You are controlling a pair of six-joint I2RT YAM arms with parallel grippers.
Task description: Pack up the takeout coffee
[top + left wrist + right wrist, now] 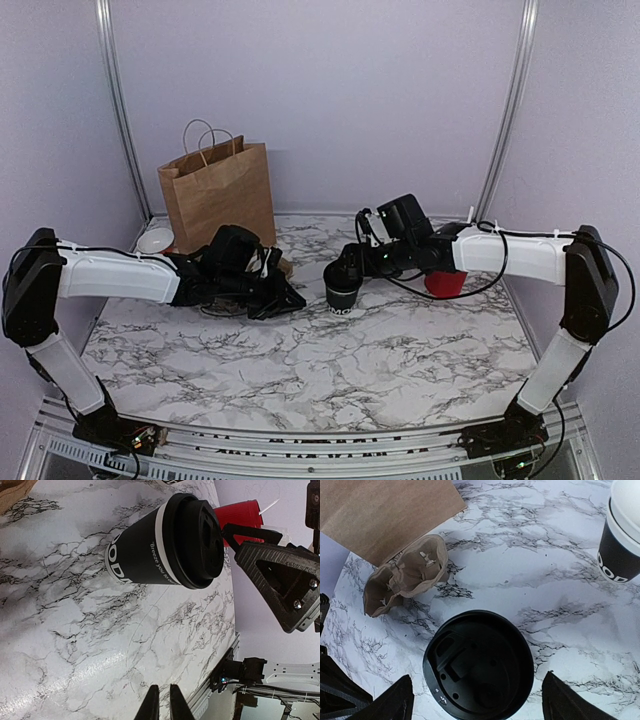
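Right wrist: right jaws wide astride takeout coffee (477, 665), left jaws narrow, bag (385, 510) beyond

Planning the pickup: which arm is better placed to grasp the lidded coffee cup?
Right. The right fingers stand open on either side of the coffee cup, just above it; the left fingers are shut, off to its side.

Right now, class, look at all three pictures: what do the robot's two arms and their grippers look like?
Both arms, left arm and right arm, have white tube links between chunky black joints, with thin black cables running outside. The left gripper and right gripper are matte black plastic with tapering, wedge-shaped fingers.
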